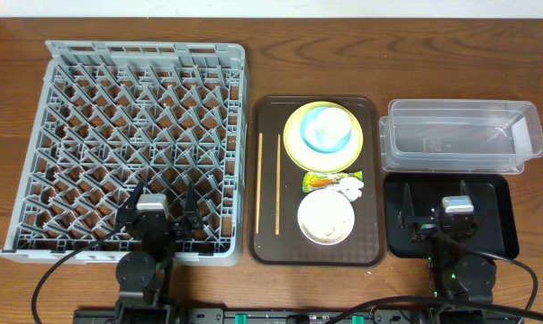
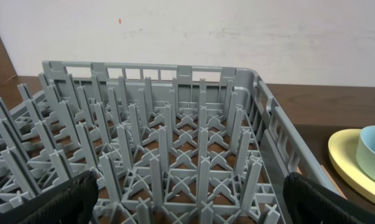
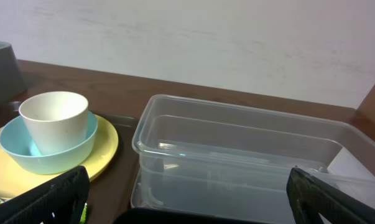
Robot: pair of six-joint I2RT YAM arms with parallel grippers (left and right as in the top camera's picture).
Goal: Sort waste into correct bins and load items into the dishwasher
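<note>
The left gripper (image 2: 190,210) has its two black fingers spread wide and holds nothing. It hangs over the near edge of the large square grey plastic dish rack (image 1: 145,47), whose lattice of dividers stands empty. The right gripper (image 3: 193,208) is also wide apart and empty. It hangs above the shallow black rectangular tray (image 1: 503,241), and just behind this tray stands the clear rectangular plastic tub (image 1: 460,107), which has nothing in it.

Between the rack and the two bins lies the brown rectangular serving tray (image 1: 266,243), and all the task's things are on it. At its far end is the round pale yellow plate (image 1: 295,148), which carries a pale blue bowl (image 3: 75,149) with a small white cup (image 3: 53,115) standing inside it. At the near end is a round white bowl (image 1: 325,218). Between the plate and this bowl lie the small green-yellow-orange snack wrapper (image 1: 321,180) and some crumpled white scraps (image 1: 352,187). The two thin wooden chopsticks (image 1: 277,184) lie along the tray's left side.

I judge that the sorting has not begun, since nothing is in either bin or in the rack. The right arm is the nearer one to the waste. It would need to move left over the brown tray and lower its fingers carefully, because the wrapper is flat and lies close against the plate. I cannot tell which bin is meant for which waste.
</note>
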